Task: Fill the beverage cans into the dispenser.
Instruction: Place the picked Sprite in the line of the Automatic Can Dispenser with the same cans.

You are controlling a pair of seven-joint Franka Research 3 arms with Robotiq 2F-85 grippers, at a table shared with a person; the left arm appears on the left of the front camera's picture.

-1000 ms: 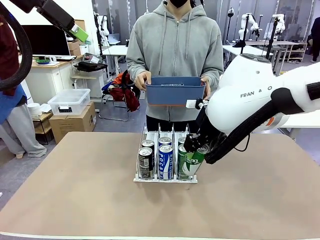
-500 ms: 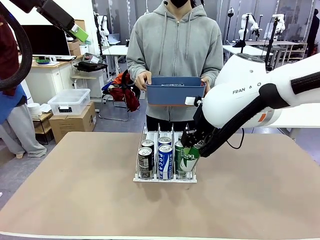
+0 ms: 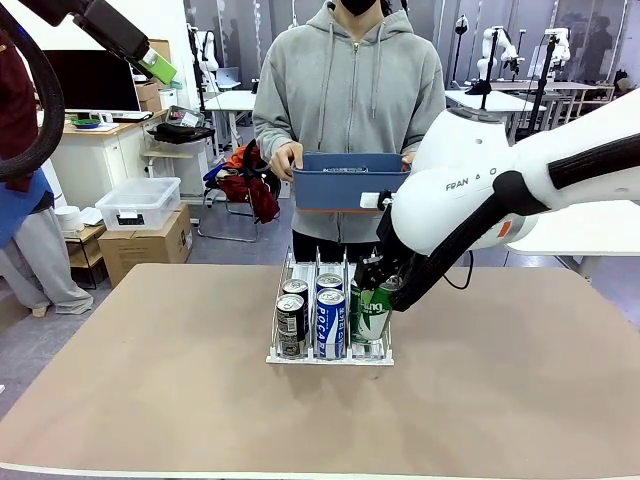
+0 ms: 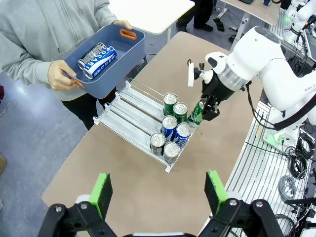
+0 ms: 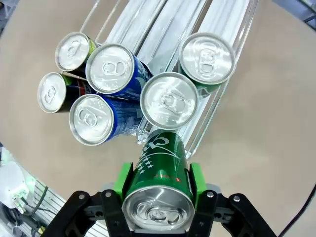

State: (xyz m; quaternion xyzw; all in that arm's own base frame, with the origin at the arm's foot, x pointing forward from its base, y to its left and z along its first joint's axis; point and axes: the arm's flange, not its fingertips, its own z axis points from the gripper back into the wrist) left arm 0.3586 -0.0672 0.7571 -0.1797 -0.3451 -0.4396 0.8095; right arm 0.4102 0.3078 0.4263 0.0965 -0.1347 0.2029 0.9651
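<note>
As the right claw [image 5: 159,181] is clamping a tilted green can [image 5: 159,165] at the front of the right-hand lane of the dispenser [image 4: 120,114], just beside two standing green cans [image 5: 169,100], the job is calling for care: righting it and setting its base squarely inside the lane before letting go. The slim can is showing a silver top and white lettering. The left claw [image 4: 159,191] is hanging spread apart high over the desk [image 3: 150,380].
</note>
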